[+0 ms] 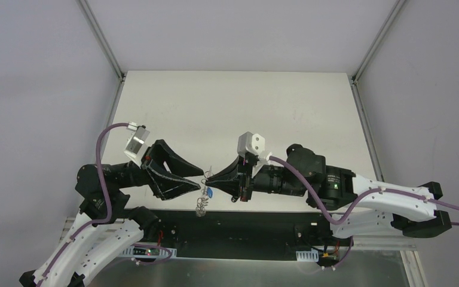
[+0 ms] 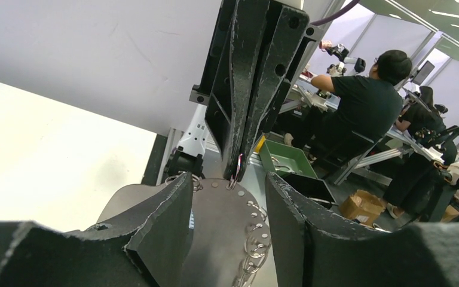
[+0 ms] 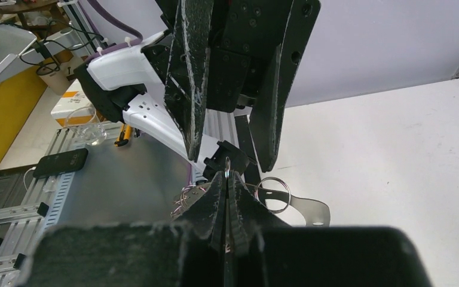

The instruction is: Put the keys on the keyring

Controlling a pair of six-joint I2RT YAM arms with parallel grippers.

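"While my right gripper (image 1: 209, 177) is clamped shut on that thin metal piece (image 3: 227, 164), what should I be watching?"

"First, what the piece is. I can't tell from here whether it's a key's shank or a strand of the keyring (image 2: 221, 224). Only a sliver pokes past the closed tips."

"And the left gripper (image 1: 201, 180)?"

"Its fingers (image 2: 155, 230) stand well apart with nothing pinched. The keyring's grey metal, fringed with small rings, sits between and just below them, high above the table (image 1: 245, 107). I can't tell whether the tips touch it. The blue-headed key (image 1: 210, 192) shows just under the right tips, and the small rings (image 1: 201, 207) bunch a little nearer the arm bases."

"So how do I thread it well?"

"I'd steady the keyring with the left side first, because loose metal like that will probably swing or spring at a nudge. Then I'd feed with the right in small wrist rolls along the ring's line, not straight pushes, since a grip this thin could slip. I'd steer by the left wrist view, because my right fingers hide the contact point from their own camera. The two grippers are nearly nose to nose, so I'd go slowly."
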